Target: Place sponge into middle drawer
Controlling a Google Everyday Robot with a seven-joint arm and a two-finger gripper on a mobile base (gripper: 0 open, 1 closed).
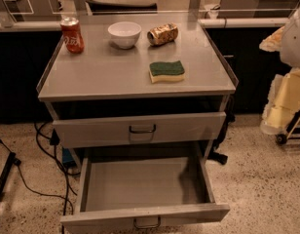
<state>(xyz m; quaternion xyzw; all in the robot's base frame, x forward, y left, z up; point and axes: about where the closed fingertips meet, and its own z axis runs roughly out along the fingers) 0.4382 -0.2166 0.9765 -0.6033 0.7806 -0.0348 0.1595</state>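
The sponge [166, 71] lies flat on the grey cabinet top [101, 77], right of centre near the front edge, dark green face up over its pale yellow body. The middle drawer [145, 212], the lower of the two visible, is pulled wide open and its grey inside is bare. The like drawer above it [140, 128] is shut, with a wire handle. My gripper is in view, a white rounded body [295, 33] with pale yellow fingers at the right edge.
On the back of the top stand a red soda can [72, 34], a white bowl [124, 34] and a crushed gold can [162, 34] on its side. Black cables [47, 155] run on the floor at left. A black wheeled frame stands at right.
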